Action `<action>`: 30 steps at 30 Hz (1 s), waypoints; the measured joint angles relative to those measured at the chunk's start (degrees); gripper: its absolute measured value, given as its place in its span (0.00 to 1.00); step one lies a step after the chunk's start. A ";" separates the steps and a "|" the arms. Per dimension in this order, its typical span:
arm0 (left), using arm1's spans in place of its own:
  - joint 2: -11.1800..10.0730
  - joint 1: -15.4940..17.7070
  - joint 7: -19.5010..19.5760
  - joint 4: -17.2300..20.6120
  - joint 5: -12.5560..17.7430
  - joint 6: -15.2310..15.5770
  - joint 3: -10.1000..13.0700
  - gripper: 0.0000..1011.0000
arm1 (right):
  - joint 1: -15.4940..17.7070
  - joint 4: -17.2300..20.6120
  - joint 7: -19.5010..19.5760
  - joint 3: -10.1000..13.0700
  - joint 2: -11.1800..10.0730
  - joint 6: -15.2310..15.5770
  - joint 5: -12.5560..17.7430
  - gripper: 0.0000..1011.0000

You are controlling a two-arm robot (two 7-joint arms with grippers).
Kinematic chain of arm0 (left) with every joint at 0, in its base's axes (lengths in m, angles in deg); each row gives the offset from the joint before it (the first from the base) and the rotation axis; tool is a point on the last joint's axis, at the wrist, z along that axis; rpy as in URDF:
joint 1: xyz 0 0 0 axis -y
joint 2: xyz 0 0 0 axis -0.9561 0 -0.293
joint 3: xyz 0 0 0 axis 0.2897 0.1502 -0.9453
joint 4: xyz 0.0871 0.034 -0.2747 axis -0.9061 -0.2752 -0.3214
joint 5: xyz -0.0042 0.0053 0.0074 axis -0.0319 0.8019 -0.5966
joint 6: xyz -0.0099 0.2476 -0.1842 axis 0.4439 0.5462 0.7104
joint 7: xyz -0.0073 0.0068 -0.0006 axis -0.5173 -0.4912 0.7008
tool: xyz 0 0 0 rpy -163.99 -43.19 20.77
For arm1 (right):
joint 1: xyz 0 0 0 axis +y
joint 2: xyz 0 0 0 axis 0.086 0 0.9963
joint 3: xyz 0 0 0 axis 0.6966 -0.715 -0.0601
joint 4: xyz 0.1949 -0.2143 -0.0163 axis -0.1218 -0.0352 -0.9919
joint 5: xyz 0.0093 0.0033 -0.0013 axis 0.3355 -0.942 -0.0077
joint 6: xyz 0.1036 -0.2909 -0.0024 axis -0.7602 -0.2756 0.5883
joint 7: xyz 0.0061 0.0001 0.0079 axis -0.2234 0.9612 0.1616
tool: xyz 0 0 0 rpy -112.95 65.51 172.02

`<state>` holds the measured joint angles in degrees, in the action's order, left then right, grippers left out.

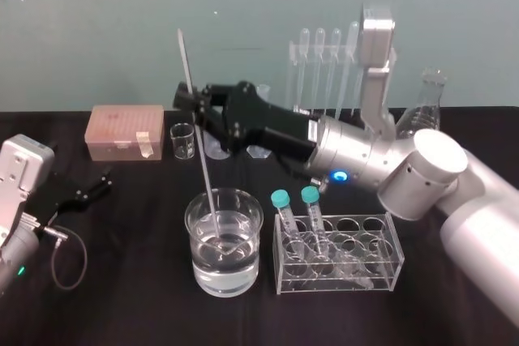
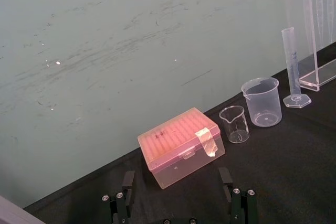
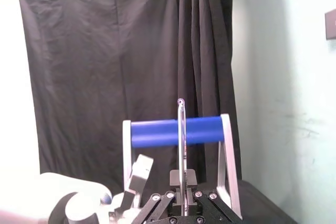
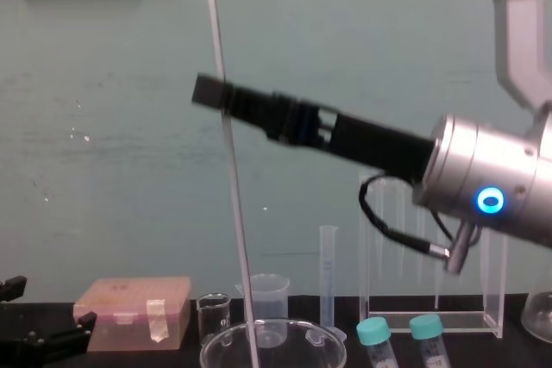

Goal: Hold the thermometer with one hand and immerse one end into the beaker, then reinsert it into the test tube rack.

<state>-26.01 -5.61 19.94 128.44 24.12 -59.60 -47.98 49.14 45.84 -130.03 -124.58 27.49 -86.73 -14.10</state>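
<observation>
Head view, left to right: left gripper (image 1: pixel 99 185) hovers above the black table (image 1: pixel 130 297) at 9 o'clock, fingers spread apart; left wrist view shows its 2 fingers (image 2: pixel 127 183) apart, facing a pink tip box (image 2: pixel 181 146). Tiny glass beaker (image 1: pixel 183 141) sits at 3 o'clock of that box. Thermometer (image 1: pixel 204 166) stands tilted, top leaning to 11 o'clock, lower end down in the water of the beaker (image 1: pixel 243 269), which sits at 6 o'clock on the table. Right gripper (image 1: pixel 189 101) reaches in from 4 o'clock, above the beaker, fingers pinched on the thermometer's upper part; chest view shows the rod sticking out above and below the clamp. Low rack (image 1: pixel 391 250) with 2 teal-capped tubes is just beside the beaker at 3 o'clock. Test tube rack (image 1: pixel 290 70) stands at the back at 1 o'clock, pipettes hanging in it, behind the right arm
</observation>
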 joint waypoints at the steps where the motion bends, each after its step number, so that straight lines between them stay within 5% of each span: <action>1: 0.00 0.00 0.00 0.00 0.00 0.00 0.00 1.00 | 0.08 -0.33 -0.20 -0.08 0.04 -0.25 -0.15 0.06; 14: 0.00 0.00 0.00 0.00 0.00 0.00 0.00 1.00 | 1.68 -2.33 -1.16 -0.19 -0.02 -1.49 -1.54 0.06; 30: 0.00 0.00 0.00 0.00 0.00 0.00 0.00 1.00 | 3.41 0.47 -1.00 0.90 -1.35 -1.71 -1.66 0.06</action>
<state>-26.01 -5.61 19.94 128.44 24.12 -59.61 -47.98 52.55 46.30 -131.03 -123.68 26.14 -88.43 -15.76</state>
